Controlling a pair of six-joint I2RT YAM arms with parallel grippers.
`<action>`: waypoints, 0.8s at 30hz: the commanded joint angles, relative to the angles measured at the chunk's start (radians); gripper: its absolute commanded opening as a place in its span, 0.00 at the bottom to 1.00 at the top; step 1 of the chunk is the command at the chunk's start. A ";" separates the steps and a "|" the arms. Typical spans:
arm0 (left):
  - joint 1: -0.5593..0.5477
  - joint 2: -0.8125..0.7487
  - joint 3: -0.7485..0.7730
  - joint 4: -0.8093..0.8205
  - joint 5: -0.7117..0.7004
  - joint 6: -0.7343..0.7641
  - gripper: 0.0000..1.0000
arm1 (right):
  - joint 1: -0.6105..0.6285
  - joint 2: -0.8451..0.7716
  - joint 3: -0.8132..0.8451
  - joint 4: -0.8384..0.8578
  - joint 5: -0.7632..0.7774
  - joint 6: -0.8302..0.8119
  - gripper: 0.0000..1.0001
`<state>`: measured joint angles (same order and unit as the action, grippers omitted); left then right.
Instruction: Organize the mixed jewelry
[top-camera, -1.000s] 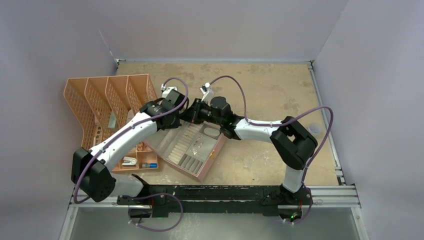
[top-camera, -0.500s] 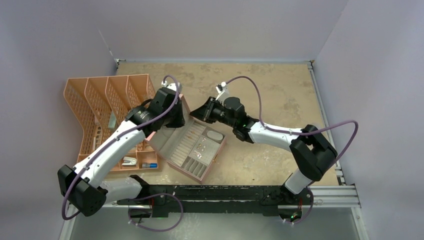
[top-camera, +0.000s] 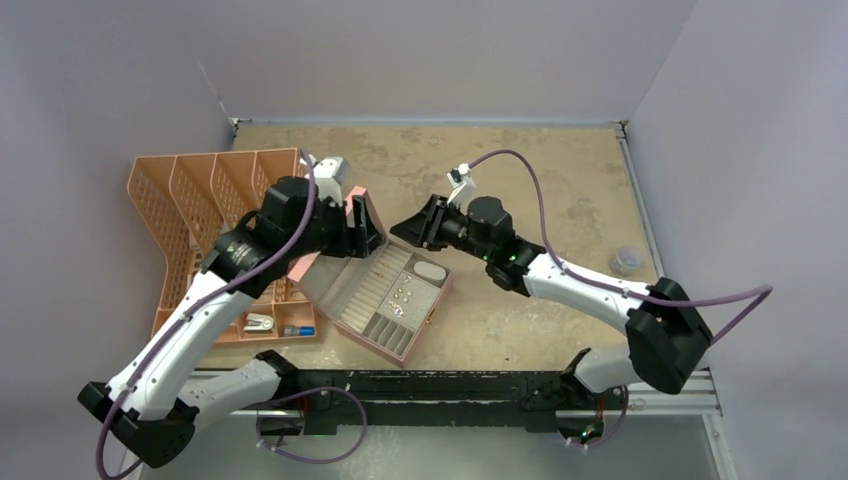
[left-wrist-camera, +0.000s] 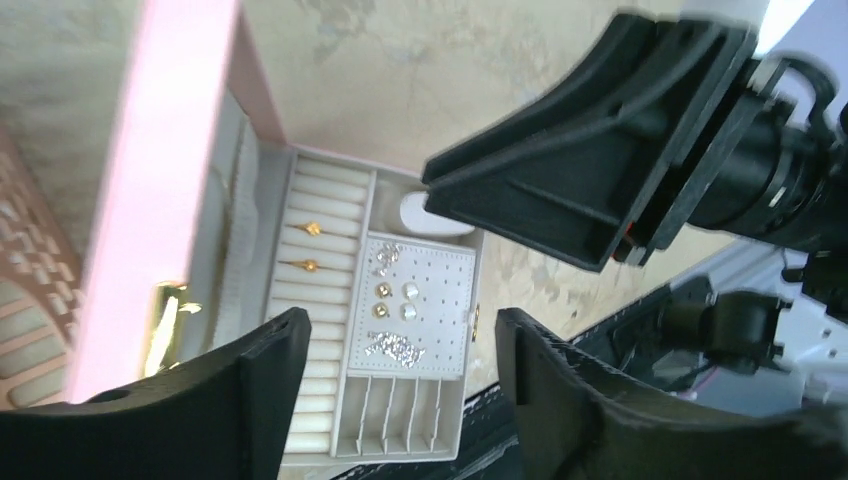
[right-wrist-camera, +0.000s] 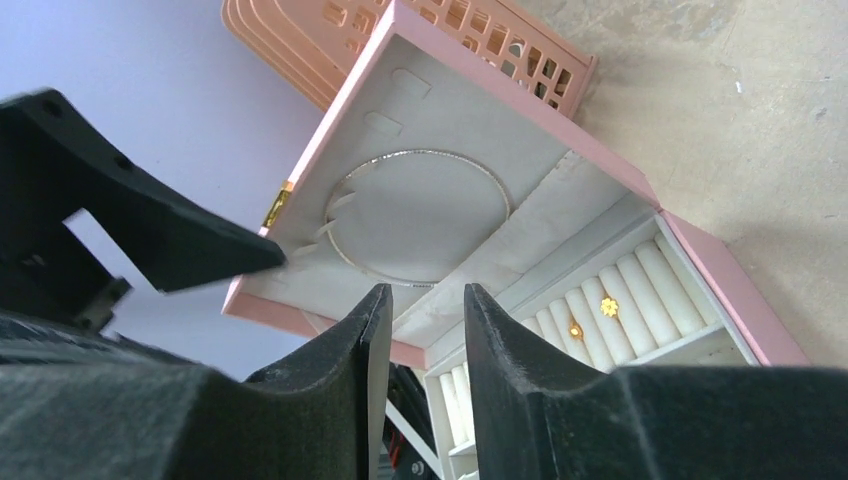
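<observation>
1. A pink box lies open on the desk. Its lid is raised at the box's left edge, with the pale lining facing the box's right.
2. The left pincer hovers above the box, just beside the lid. Its jaws are spread wide and there is nothing between them. One finger comes close to the lid's edge, but I cannot tell whether it touches.
3. The right pincer hangs over the box's far right corner, aimed at the lid's lining. Its fingers are parted by a narrow gap and hold nothing.
4. The silvery hoop lies flat against the lid's lining, around a round pocket.
5. Two gold rings sit in the padded rolls at the box's lid side, one roll apart.
6. Small gold and sparkly studs are pinned on the perforated pad in the middle of the box.
7. An orange rack stands against the box's left side. A white clip and a blue-capped tube lie in its low tray, left of the box.
8. A clear cup stands on the desk well to the right of the box.
</observation>
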<state>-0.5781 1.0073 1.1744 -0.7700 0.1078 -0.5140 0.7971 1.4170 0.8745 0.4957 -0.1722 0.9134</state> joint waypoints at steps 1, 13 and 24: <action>0.003 -0.051 0.131 -0.068 -0.170 0.012 0.73 | -0.004 -0.070 -0.009 -0.069 0.033 -0.045 0.38; 0.004 0.032 0.141 -0.157 -0.468 0.056 0.79 | -0.004 -0.089 -0.018 -0.106 0.075 -0.012 0.45; 0.004 0.136 0.092 -0.087 -0.358 0.051 0.75 | -0.004 -0.092 -0.034 -0.113 0.081 0.008 0.45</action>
<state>-0.5781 1.1336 1.2602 -0.9039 -0.2867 -0.4747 0.7971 1.3399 0.8570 0.3592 -0.1139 0.9058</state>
